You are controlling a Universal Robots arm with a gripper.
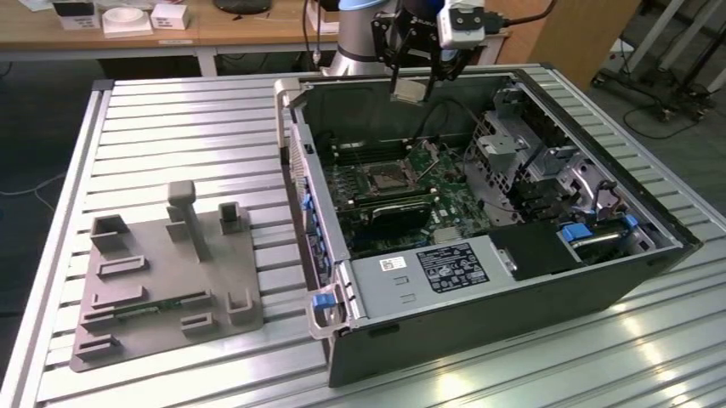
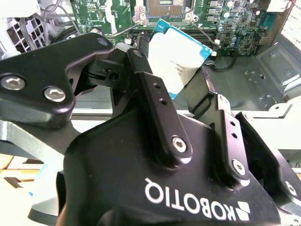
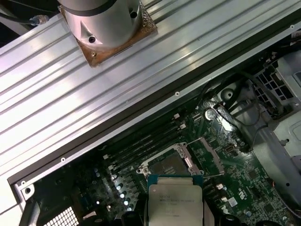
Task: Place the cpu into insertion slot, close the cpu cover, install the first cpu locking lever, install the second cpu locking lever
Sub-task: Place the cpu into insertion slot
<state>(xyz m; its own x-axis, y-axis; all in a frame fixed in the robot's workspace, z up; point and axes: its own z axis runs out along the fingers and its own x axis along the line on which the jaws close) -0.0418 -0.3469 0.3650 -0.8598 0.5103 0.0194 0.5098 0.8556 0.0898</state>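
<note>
So the end effector [image 1: 414, 81] is clamped on the cpu [image 3: 175, 200], hanging well above the insertion slot [image 3: 167, 165]. I'd square its corners to the socket and keep it flat.

Seemingly open air above insertion slot [image 1: 387, 177]

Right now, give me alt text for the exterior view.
A black robot hand holds a flat silver-grey square cpu above an open black computer case, whose green motherboard bears a silver-rimmed square insertion slot. A grey fixture lies on the slatted metal table at the exterior view's left.
</note>
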